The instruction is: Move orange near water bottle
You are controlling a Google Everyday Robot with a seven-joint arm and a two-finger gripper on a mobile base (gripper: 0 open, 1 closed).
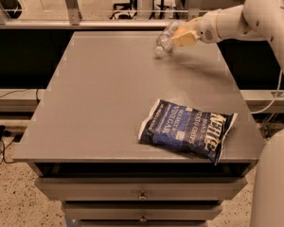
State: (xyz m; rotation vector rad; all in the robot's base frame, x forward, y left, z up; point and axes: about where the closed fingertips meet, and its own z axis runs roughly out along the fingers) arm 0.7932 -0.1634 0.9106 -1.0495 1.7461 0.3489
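The robot's pale hand point(184, 36) is hovering over the far right of the grey bench point(104, 103), right beside the small clear plastic water bottle point(164, 40) lying on its side. Honestly can't tell if the hand's open or gripping the orange. A blue crinkly chip bag point(187, 129) is sitting near the front edge.

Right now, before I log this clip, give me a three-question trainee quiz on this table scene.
1. True or false: the water bottle stands upright.
2. Which is nearest the table's front edge? A) water bottle B) blue chip bag C) gripper
3. Fill in: the gripper is at the table's far side, right beside the ____.
Key: 1 false, it lies on its side; 2 B; 3 water bottle.
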